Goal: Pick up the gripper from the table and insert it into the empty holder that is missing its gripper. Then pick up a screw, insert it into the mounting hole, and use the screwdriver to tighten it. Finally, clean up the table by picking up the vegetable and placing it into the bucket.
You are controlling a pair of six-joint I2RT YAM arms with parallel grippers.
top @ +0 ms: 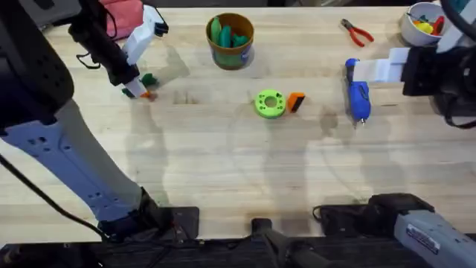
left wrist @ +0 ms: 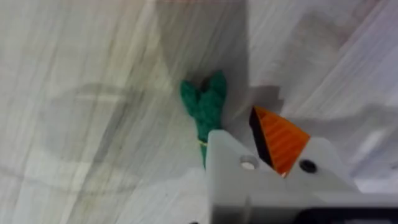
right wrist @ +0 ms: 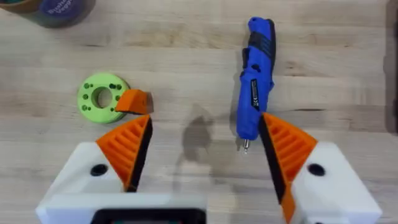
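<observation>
Left pincer (top: 141,88) sat low at upper left of the overhead frame, at the vegetable (left wrist: 206,106) on the table (top: 223,164); whether it gripped, cannot tell. Right pincer (right wrist: 202,149) stood wide open, holding nothing, screwdriver (top: 358,91) just beside its fingertips. Orange gripper (top: 296,102) lay centre, touching the green disc (top: 269,103). Bucket (top: 230,41) stood top centre.
</observation>
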